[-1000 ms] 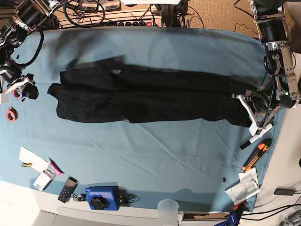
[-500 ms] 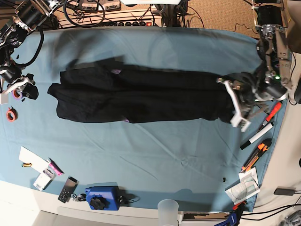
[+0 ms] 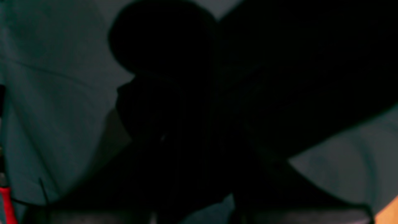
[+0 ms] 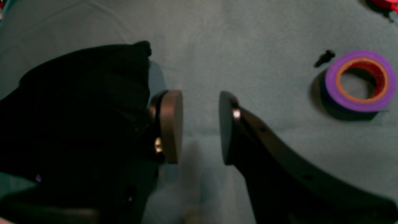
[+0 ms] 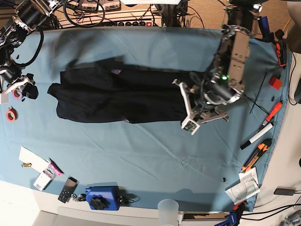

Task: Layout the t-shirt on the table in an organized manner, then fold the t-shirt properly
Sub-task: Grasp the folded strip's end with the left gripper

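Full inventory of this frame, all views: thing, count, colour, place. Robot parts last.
soft fabric t-shirt: 1, black, table centre, one end held
cloth-covered table: 1, light blue
tape rolls: 2, purple and red, beside the right gripper
plastic box with knob: 1, blue, near edge
marker pens and utility knife: several, orange, black, white, edge by the left arm
translucent cup: 1, near edge
left gripper: shut on shirt
right gripper: open

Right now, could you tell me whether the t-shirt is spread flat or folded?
Partly folded: the t-shirt lies as a long band, and the left gripper carries its end over it.
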Motion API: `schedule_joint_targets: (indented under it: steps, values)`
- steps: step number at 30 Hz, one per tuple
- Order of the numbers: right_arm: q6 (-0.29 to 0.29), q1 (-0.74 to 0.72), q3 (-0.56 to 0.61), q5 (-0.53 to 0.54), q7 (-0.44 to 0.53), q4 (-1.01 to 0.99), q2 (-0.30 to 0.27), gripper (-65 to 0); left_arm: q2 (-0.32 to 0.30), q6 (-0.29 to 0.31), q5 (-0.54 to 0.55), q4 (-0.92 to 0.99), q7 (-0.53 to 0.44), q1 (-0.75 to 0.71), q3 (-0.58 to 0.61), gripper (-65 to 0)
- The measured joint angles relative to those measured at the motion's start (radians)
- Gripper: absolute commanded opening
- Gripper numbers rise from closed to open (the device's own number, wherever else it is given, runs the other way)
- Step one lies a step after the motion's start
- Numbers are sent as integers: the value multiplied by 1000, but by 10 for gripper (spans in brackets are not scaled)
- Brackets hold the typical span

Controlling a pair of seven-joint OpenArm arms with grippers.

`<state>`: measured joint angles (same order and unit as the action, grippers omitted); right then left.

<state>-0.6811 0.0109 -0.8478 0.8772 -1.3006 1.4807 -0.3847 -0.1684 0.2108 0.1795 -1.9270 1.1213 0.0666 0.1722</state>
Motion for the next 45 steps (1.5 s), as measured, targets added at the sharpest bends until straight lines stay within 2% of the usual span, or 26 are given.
schedule_joint_targets:
  steps: [8, 17, 21, 22, 24, 26, 30, 33, 35, 37, 41, 45]
  values:
    - [0, 0, 0, 0, 0, 0, 0, -448, 109, -5, -18, 70, 2, -2, 3, -650]
    - [0, 0, 0, 0, 0, 0, 0, -448, 163, -5, -18, 79, -16, -2, 3, -650]
    - [0, 0, 0, 0, 0, 0, 0, -448, 165, 10, -11, 81, -32, -2, 2, -650]
    - [0, 0, 0, 0, 0, 0, 0, -448, 164, 39, -12, 81, -32, -2, 2, -581]
    - [0, 0, 0, 0, 0, 0, 0, -448, 163, 52, 28, 82, -32, -2, 2, -418]
    - [0, 0, 0, 0, 0, 0, 0, -448, 163, 52, 105, 82, -34, -2, 3, -322]
    - [0, 0, 0, 0, 0, 0, 0, -448, 163, 55, 315, 82, -20, -2, 3, -315]
    - [0, 0, 0, 0, 2, 0, 0, -448, 166, 107, 359, 58, -10, -2, 3, -315]
    - [0, 0, 0, 0, 3, 0, 0, -448, 166, 108, 355, 30, -12, -2, 3, -316]
    - [0, 0, 0, 0, 3, 0, 0, -448, 166, 108, 303, 24, -11, 0, 3, -316]
    - [0, 0, 0, 0, 3, 0, 0, -448, 156, 24, 138, 24, 41, -2, 3, -317]
    - [0, 0, 0, 38, -1, 0, 0, -448, 132, -14, 75, 24, 56, -2, 1, -317]
